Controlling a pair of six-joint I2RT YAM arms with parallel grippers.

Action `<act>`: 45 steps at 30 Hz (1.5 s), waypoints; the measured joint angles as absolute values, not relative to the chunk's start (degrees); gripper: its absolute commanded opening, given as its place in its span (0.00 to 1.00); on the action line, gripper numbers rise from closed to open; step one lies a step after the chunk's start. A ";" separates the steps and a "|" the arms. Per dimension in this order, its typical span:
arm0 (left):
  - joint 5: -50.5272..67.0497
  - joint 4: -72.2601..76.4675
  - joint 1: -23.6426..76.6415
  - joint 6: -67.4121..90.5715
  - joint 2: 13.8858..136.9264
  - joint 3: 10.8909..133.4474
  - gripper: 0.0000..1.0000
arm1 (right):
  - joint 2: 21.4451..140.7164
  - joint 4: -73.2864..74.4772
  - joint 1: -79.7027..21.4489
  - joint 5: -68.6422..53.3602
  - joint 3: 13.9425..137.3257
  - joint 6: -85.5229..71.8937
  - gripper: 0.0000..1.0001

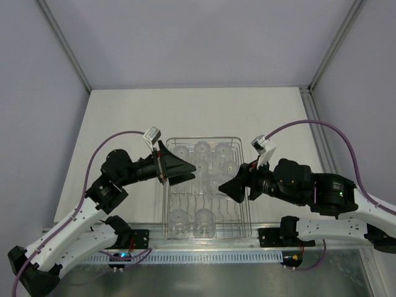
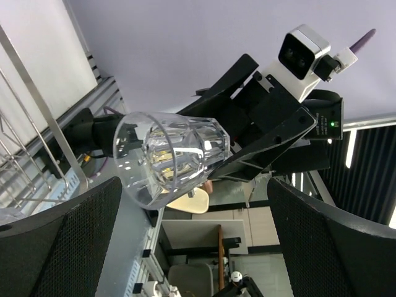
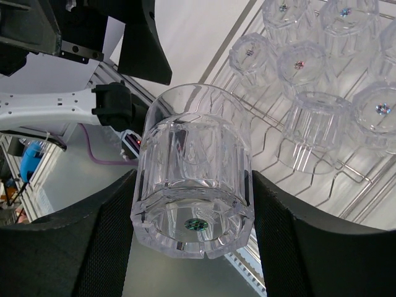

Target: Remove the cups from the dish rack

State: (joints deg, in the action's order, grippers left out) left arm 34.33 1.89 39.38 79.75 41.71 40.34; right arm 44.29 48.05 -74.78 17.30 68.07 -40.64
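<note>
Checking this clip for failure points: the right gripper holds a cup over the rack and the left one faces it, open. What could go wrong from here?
1. The right gripper pinches the clear cup by its smooth sides. A slip would likely drop it onto the other cups in the rack below.
2. The open left gripper sits close, facing it. A misjudged approach could knock the cup loose or make the two grippers collide.

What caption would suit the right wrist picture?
Right gripper holds one clear cup; more cups sit in the rack.
</note>
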 measured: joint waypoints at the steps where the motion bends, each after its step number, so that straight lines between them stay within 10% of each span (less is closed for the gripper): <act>1: 34.61 3.16 39.38 80.62 41.69 39.99 1.00 | 44.99 46.61 -74.76 17.28 67.77 -40.32 0.04; 13: 36.12 7.53 41.08 83.64 41.87 39.83 0.96 | 51.64 34.85 -70.72 12.60 66.83 -37.06 0.04; 20: 35.40 8.01 41.12 83.44 41.76 38.92 0.39 | 54.08 27.92 -65.28 2.02 65.12 -37.63 0.04; 27: 34.48 8.45 41.15 83.64 39.13 38.63 0.24 | 54.17 24.60 -63.55 -4.71 65.04 -37.67 0.04; 28: 34.26 8.45 41.17 83.61 38.74 38.63 0.21 | 54.24 24.25 -63.42 -5.17 65.04 -37.67 0.10; 29: 34.04 8.45 41.19 83.59 38.44 38.61 0.18 | 54.33 23.97 -63.24 -5.63 65.04 -37.67 0.45; 32: 33.04 8.10 41.21 83.46 37.71 38.50 0.08 | 54.50 23.75 -63.00 -6.44 65.04 -38.17 1.00; 45: 4.10 -32.27 41.45 67.00 35.11 57.93 0.00 | 50.96 35.46 -62.39 2.13 65.30 -39.46 1.00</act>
